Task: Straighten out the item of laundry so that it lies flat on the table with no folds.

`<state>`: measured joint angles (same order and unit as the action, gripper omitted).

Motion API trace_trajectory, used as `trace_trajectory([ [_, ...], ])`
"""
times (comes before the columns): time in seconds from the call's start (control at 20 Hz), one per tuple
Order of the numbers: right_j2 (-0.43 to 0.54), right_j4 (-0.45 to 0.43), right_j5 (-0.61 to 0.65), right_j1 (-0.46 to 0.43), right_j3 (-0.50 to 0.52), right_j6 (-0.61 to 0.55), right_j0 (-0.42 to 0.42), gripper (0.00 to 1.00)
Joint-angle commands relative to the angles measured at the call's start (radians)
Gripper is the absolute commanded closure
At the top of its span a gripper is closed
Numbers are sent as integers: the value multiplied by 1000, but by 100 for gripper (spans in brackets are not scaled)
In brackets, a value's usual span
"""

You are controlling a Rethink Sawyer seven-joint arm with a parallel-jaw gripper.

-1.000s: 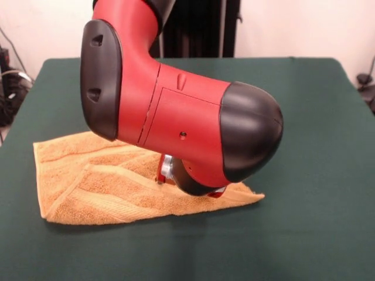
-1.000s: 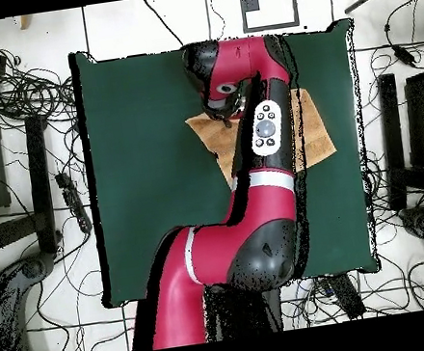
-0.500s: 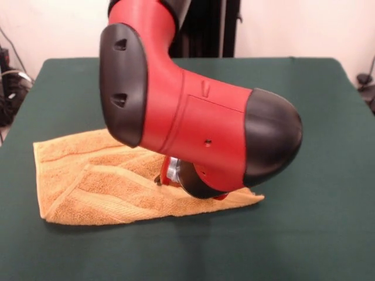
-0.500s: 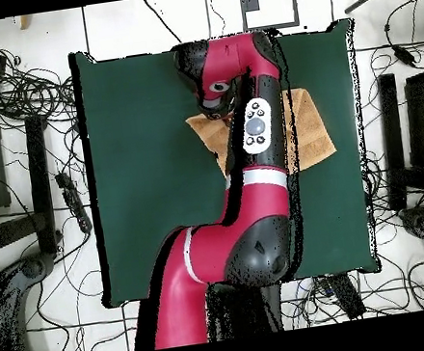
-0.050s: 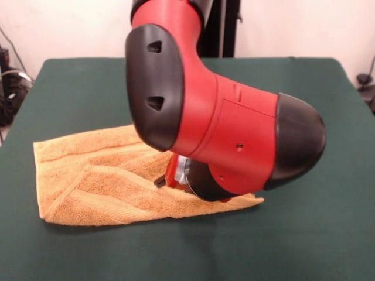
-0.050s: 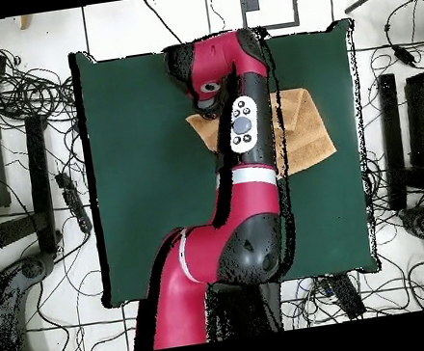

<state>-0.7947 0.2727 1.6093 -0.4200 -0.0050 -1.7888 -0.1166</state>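
Note:
The item of laundry (image 5: 88, 181) is a golden-orange towel lying on the green table (image 5: 328, 234), left of centre in the front view. It is folded over itself, with a diagonal fold line and a pointed corner at its right end. My red and black arm (image 5: 222, 129) hangs low over the towel's right half and hides that part. The gripper (image 5: 167, 179) shows only as a bit of silver and black under the arm, right at the towel's surface. In the overhead view the towel (image 6: 309, 131) pokes out on both sides of the arm (image 6: 244, 130).
Bare green felt (image 6: 138, 174) spreads wide around the towel. Past the table's edges the floor carries tangled cables (image 6: 24, 88) and black stands (image 6: 391, 139) on both sides.
The arm's wrist has swung rightward in the front view, leftward in the overhead view. The towel keeps the same shape and place.

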Motion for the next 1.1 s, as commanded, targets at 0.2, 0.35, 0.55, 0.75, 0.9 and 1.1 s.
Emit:
trace_trajectory([
  [0.2, -63, -71, -219, -96, 32, -218, 10, 0],
  [0.35, -71, -78, -221, -90, 34, -202, 12, 0],
  [0.55, -101, -71, -219, -98, 8, -154, 1, 0],
  [0.75, -141, -81, -235, -100, -17, -116, -6, 0],
  [0.9, -166, -108, -280, -101, -31, -141, -11, 0],
  [1.1, -188, -128, -320, -103, -45, -144, -14, 0],
])
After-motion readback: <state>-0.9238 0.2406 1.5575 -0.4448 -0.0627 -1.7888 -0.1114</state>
